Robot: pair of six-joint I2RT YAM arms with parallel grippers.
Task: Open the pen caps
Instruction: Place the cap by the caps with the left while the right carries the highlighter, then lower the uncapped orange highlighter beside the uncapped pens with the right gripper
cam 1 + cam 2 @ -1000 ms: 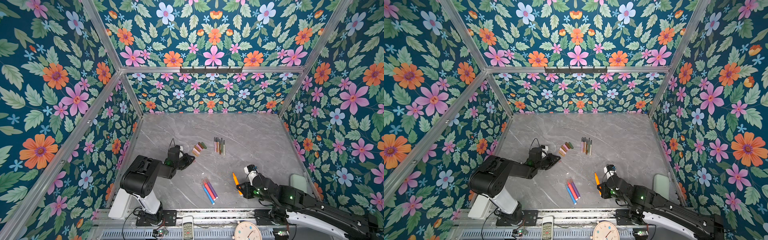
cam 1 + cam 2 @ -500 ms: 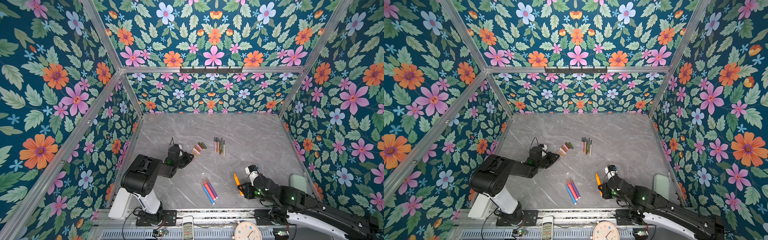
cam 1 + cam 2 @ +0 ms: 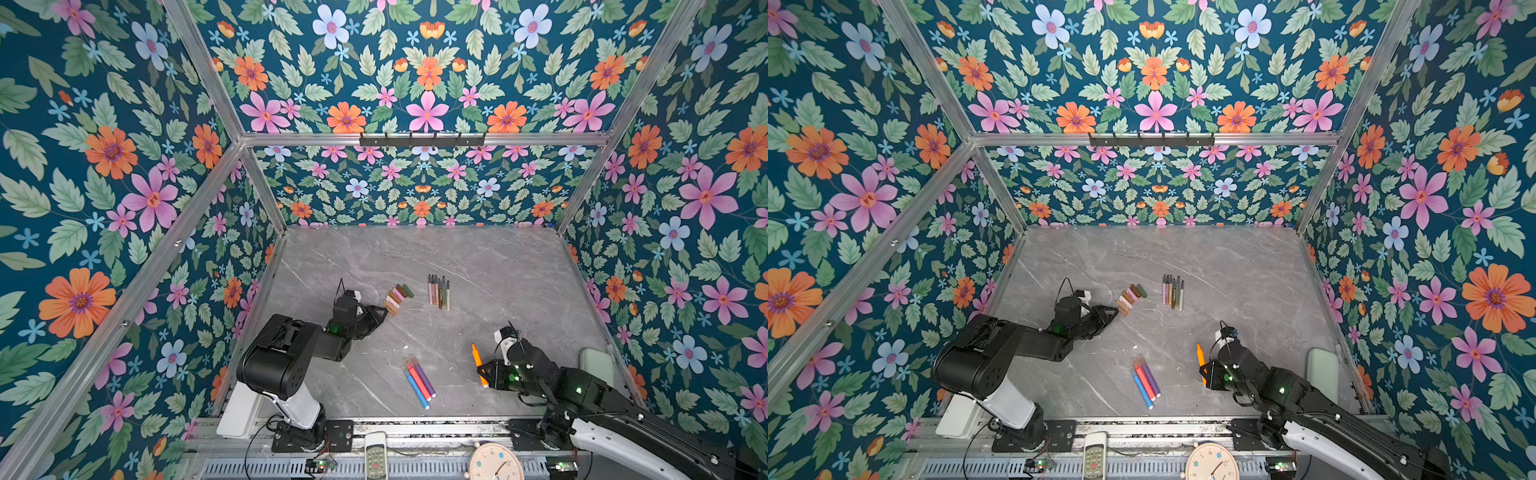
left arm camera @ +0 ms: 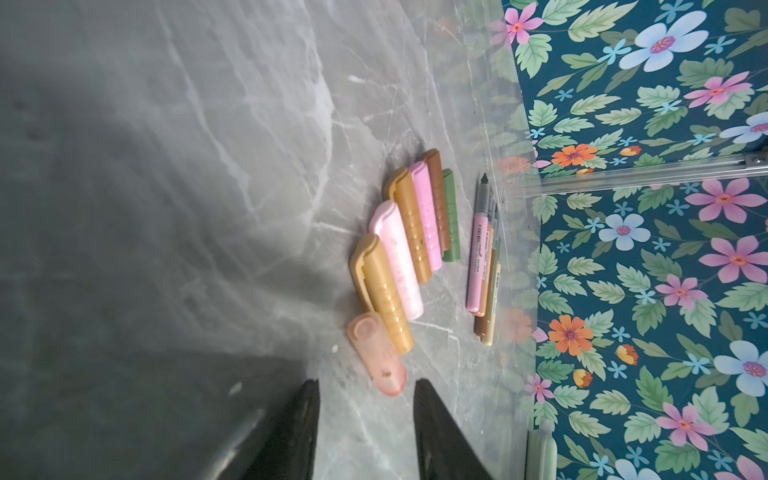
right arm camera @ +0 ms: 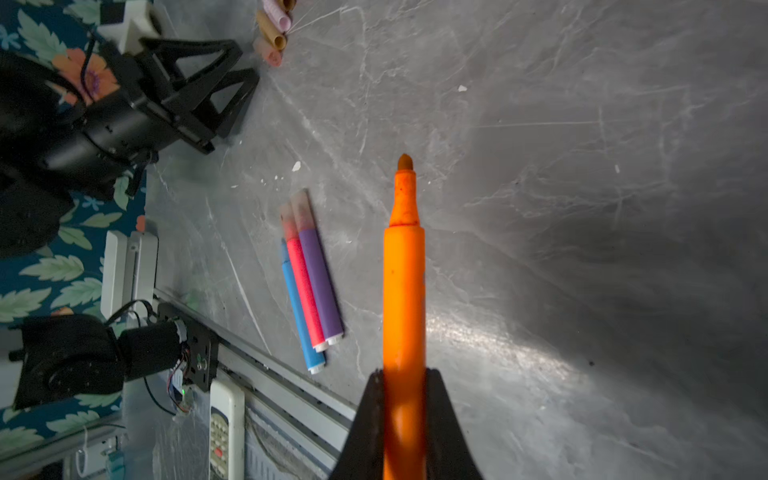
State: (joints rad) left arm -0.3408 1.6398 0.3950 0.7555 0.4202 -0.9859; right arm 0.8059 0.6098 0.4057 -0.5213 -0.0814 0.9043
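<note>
Several pen caps (image 4: 411,232) lie in a slanted row on the grey table, seen in both top views (image 3: 398,296) (image 3: 1131,296). A salmon cap (image 4: 376,353) lies at the near end of the row. My left gripper (image 4: 368,388) stands part open just to the left of it, with nothing between its fingers. A row of uncapped pens (image 3: 438,291) (image 4: 482,257) lies beside the caps. My right gripper (image 5: 404,374) is shut on an orange pen (image 5: 404,270) (image 3: 476,357) whose tip is bare. Blue, red and purple capped pens (image 3: 419,381) (image 5: 309,282) lie together near the front.
Flowered walls close in the table on three sides. A pale green object (image 3: 596,365) sits by the right wall. A remote control (image 3: 376,457) and a clock (image 3: 494,463) rest on the front rail.
My left gripper has opened and the salmon cap now lies free at the end of the cap row. The right gripper still holds the orange pen in about the same place.
</note>
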